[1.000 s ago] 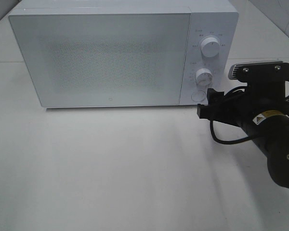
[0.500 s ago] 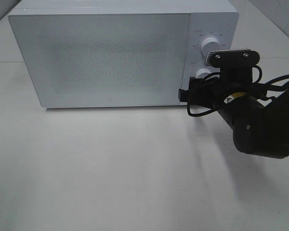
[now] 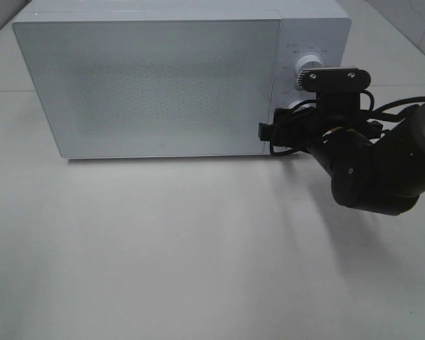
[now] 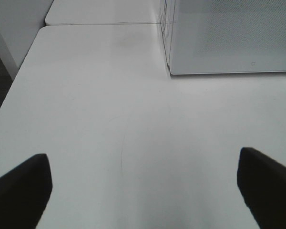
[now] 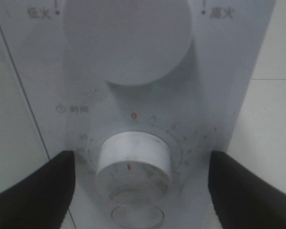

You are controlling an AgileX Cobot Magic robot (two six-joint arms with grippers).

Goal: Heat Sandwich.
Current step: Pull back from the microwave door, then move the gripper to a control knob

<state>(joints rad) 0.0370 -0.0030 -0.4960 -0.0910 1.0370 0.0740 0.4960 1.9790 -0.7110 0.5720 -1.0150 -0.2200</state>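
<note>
We see no sandwich in any view. The microwave stands with its door shut and the frosted front hides the inside, so we judge the sandwich is most likely already in there, though we cannot confirm it. If so, the loading and closing steps are done and what remains is starting the heat.

Our right gripper is up against the control panel, its jaws spread wide with one finger on each side of the timer knob and not touching it. The power knob sits just above and a round button just below. We cannot tell from the dial marks whether any time is set. We judge the step in hand to be closing on the timer knob and turning it.

Our left gripper hangs open and empty over the white table, near the microwave's far corner.
</note>
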